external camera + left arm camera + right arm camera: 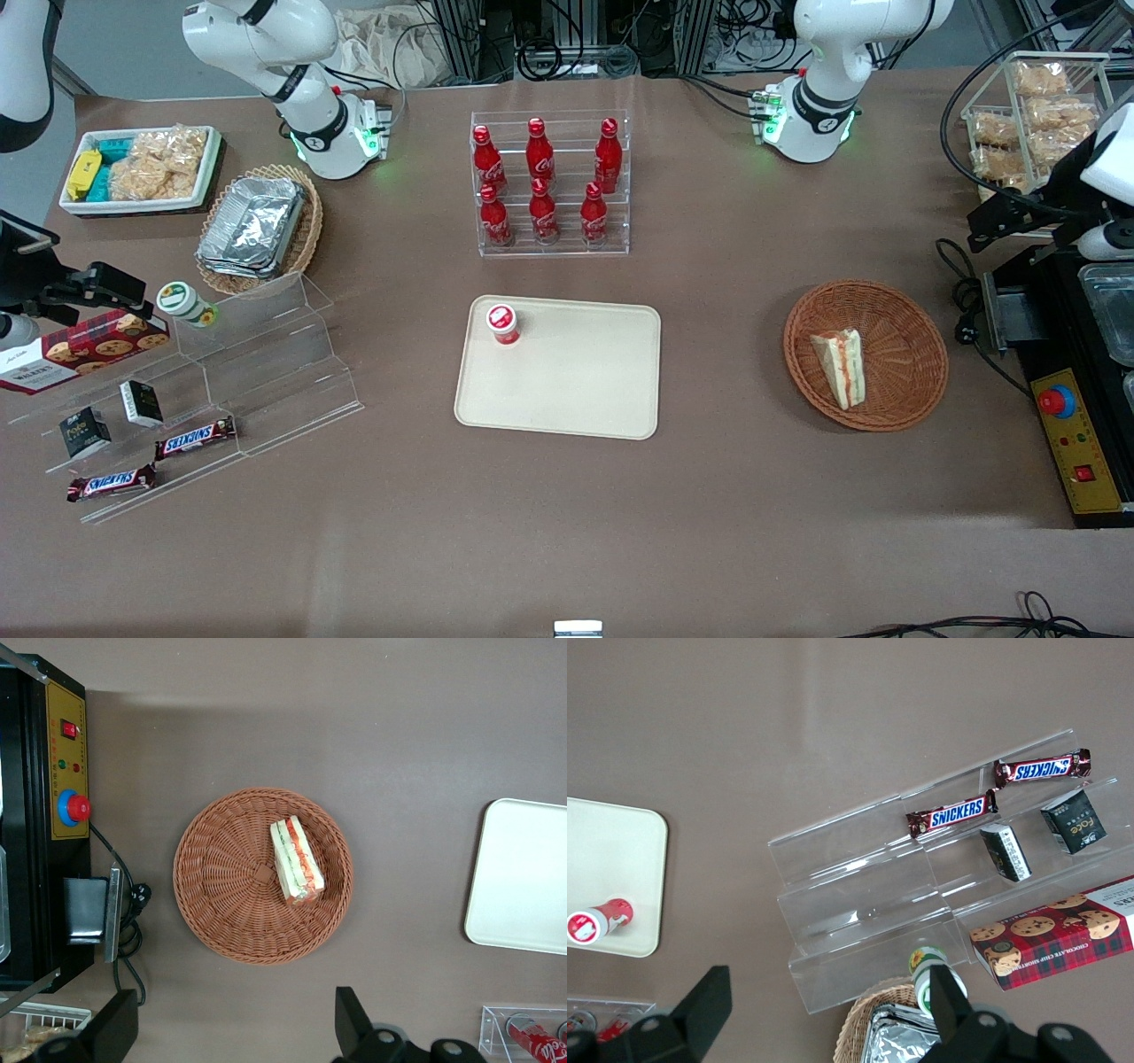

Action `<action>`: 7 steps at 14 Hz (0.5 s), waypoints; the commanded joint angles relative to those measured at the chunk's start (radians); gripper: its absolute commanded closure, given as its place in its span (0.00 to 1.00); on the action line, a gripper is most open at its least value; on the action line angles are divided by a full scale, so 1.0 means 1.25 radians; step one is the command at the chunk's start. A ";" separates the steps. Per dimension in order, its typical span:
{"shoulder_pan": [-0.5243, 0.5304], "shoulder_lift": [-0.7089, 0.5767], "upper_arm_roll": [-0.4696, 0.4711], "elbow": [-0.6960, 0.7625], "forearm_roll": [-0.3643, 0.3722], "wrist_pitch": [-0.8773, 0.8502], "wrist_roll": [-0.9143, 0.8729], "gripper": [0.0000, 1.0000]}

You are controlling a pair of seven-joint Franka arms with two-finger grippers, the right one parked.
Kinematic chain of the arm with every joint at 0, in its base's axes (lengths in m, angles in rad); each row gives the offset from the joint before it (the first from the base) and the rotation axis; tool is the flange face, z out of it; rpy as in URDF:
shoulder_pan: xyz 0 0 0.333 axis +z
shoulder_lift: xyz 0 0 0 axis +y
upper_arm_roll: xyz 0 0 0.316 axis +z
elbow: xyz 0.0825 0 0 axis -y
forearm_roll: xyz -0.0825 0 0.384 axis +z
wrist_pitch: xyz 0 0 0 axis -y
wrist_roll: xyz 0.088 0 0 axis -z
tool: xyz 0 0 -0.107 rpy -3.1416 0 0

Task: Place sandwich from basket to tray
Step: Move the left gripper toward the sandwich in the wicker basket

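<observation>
from my remote station i record the following. the sandwich [840, 366] lies on its side in the basket [912, 328], a white wedge with its red-orange and green filling edge showing. it sits off the basket's centre, on the part toward the tray [567, 416], and touches the woven floor. the wrist camera shows the same sandwich [297, 860] in the same basket [221, 904], looked at from above.

the basket stands on the brown table [709, 496], toward the working arm's end, well apart from the tray. the tray lies flat near the table's middle. a small red-capped bottle [502, 322] stands on it at the corner nearest the parked arm's end and farthest from the front camera. the rest of the tray surface is bare beige.

the gripper [235, 1028] hangs above the table beside the basket, well clear of the sandwich. its two dark fingers [354, 1020] stand wide apart and grasp nothing; the tool is released.

a clear rack of six red cola bottles [542, 182] stands farther from the front camera than the tray. a black control box with a red stop button [1056, 401] sits near the basket at the working arm's end.
</observation>
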 commanded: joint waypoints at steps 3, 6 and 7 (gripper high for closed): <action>-0.006 0.004 0.004 0.020 0.016 -0.023 -0.002 0.00; -0.006 0.015 0.003 0.020 0.016 -0.023 -0.026 0.00; -0.009 0.030 0.000 0.025 0.009 -0.023 -0.042 0.00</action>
